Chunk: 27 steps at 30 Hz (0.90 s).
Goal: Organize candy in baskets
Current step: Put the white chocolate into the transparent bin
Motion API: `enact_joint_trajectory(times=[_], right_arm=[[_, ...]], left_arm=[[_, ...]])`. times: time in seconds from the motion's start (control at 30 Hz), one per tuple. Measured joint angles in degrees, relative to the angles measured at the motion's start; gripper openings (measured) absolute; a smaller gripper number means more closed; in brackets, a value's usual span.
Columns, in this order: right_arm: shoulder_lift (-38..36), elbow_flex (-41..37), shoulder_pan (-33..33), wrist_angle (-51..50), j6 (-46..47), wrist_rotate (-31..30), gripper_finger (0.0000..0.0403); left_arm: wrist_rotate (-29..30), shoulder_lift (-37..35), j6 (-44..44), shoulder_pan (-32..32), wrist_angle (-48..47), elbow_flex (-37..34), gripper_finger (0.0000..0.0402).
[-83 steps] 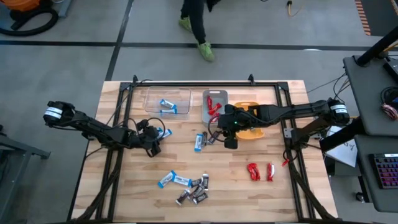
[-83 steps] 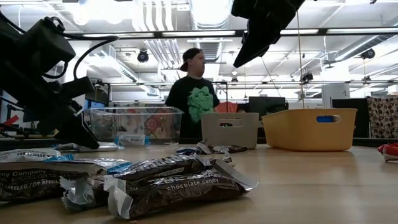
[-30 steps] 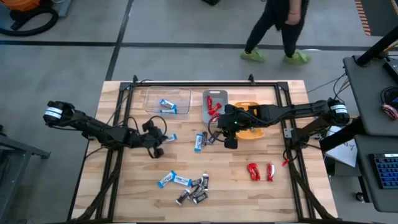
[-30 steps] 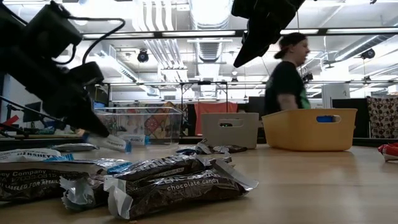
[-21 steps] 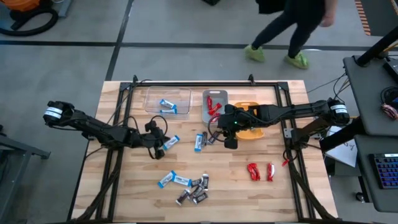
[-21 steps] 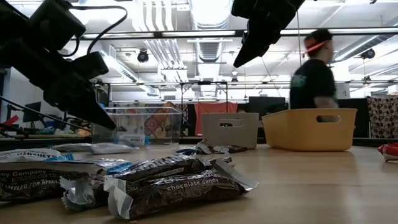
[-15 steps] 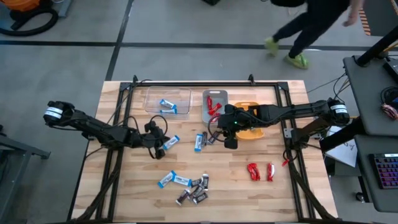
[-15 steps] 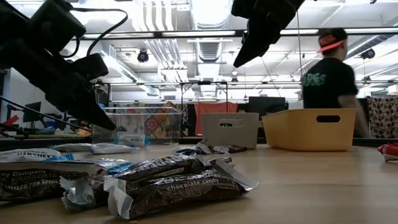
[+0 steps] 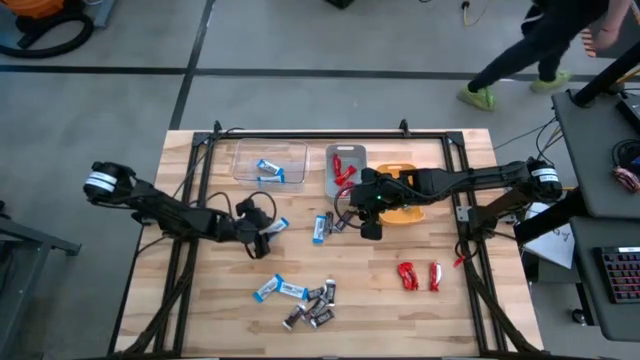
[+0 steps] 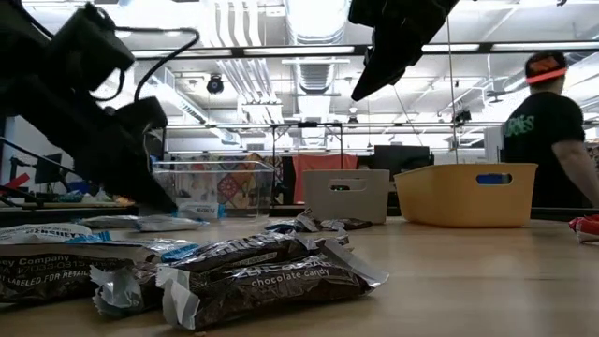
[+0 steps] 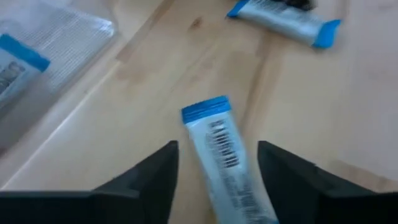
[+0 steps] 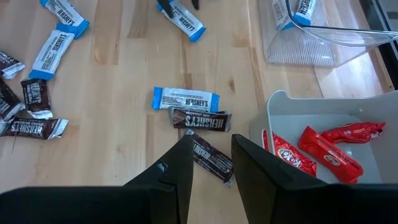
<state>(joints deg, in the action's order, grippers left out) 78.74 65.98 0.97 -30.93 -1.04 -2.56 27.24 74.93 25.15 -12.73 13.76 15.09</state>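
My left gripper (image 9: 262,232) is open and low over the table. A blue-and-white bar (image 11: 219,155) lies flat on the wood between its fingers, apart from both. My right gripper (image 12: 211,168) is open and hovers high above a blue bar and two dark bars (image 12: 200,119) beside the grey bin (image 9: 346,170), which holds red candies. The clear bin (image 9: 270,162) holds two blue bars. The right arm partly covers the orange-yellow bin (image 9: 405,198). A mixed pile of blue and dark bars (image 9: 300,300) lies toward the near edge, two red candies (image 9: 420,275) on the right.
The three bins stand in a row along the far side. A black metal frame (image 9: 300,133) runs around the table's far and side edges. Bare wood lies between the centre candies and the near pile. A person (image 10: 552,131) walks behind the table on the right.
A second ago the blue-and-white bar hung at my left gripper's tips above the table; now it lies flat on the wood. The left gripper has kept about the same height and shifted a little toward the table's right. A person behind the table has walked to the right.
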Motion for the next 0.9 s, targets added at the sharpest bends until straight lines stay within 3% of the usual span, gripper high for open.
enact_joint_trajectory(times=[0.17, 0.37, 0.53, 0.77, 0.9], right_arm=[[0.0, -0.02, 0.0, -0.03, 0.24, 0.01, 0.0102], [-0.02, -0.04, 0.0, -0.01, 0.3, 0.02, 0.0102], [-0.02, -0.11, 0.0, -0.03, 0.41, 0.02, 0.0102], [-0.02, -0.13, 0.0, -0.01, 0.59, 0.02, 0.0102], [-0.02, -0.13, 0.0, -0.02, 0.63, 0.02, 0.0102]], left_arm=[[0.27, 4.48, 0.49, 0.0, 1.63, 0.0, 0.0241], [0.86, 9.74, 1.67, -0.04, 6.09, 0.13, 0.0232], [1.2, 12.71, 3.26, -0.09, 7.51, 0.29, 0.0185], [0.59, 12.96, 1.89, -0.09, 8.95, 0.18, 0.0076], [0.3, 12.04, 1.57, -0.03, 8.7, 0.1, 0.0067]])
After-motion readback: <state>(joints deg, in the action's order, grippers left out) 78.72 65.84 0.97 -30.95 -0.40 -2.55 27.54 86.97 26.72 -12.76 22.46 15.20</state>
